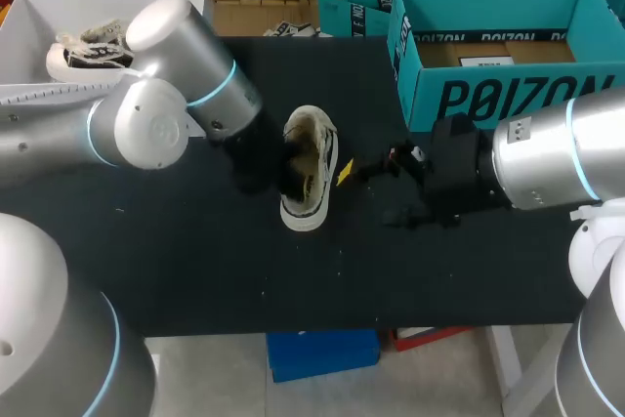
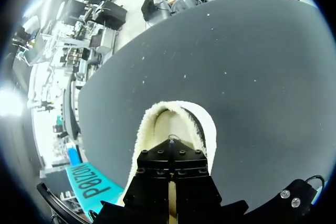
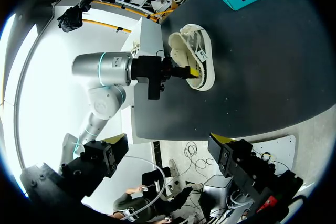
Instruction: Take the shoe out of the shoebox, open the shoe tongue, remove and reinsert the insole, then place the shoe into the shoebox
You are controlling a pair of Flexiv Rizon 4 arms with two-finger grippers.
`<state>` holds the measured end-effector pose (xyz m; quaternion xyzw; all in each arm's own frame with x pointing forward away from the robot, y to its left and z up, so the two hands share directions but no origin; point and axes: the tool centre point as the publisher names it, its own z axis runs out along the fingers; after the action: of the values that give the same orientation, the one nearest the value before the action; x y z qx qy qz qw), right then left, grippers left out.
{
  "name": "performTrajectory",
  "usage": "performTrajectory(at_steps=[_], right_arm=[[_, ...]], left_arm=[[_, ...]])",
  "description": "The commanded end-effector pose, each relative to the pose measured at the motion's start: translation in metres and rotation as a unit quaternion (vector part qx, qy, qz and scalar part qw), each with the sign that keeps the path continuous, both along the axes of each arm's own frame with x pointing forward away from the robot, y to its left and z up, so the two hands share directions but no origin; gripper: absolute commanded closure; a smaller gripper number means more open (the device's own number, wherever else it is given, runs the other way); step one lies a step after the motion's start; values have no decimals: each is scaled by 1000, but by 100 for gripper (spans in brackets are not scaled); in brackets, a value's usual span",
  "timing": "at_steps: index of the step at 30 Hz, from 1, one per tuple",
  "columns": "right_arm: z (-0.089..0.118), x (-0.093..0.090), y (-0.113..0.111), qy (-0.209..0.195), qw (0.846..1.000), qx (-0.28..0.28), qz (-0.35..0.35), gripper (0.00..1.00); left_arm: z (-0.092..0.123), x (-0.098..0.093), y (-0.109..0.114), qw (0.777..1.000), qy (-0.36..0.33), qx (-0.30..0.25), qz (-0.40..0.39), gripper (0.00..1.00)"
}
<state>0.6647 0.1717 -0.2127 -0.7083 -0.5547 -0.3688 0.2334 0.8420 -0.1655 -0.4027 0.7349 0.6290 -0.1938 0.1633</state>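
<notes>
Standing on the black desk [image 1: 195, 261], near its middle, is the shoe [image 1: 311, 178], pale with dark stripes on its side and a fleecy lining round its opening. It is outside the teal shoebox [image 1: 508, 95], which sits open at the desk's far right, well apart from the shoe.

The left arm comes in from the left and reaches the shoe at its opening. The left fingers [image 3: 193, 74] are drawn close together inside the shoe's opening; in the right wrist view one yellow tip shows inside the opening, and in the left wrist view only a thin pale strip shows between the two black halves, with the fleecy collar curving ahead of them. The tips themselves are hidden in that view.

The right arm comes in from the right. The right fingers [image 1: 376, 190] are near the shoe's striped side, spread wide apart with nothing between them.

At the desk's far left stands a white box [image 1: 39, 17] with a second shoe [image 1: 83, 54] lying in it.
</notes>
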Motion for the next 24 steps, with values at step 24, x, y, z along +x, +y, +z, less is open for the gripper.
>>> performTrajectory(at_steps=[24], right_arm=[[1, 0, 0, 0, 1000, 0, 0, 0]], left_arm=[[92, 12, 55, 998, -55, -27, 26, 75]])
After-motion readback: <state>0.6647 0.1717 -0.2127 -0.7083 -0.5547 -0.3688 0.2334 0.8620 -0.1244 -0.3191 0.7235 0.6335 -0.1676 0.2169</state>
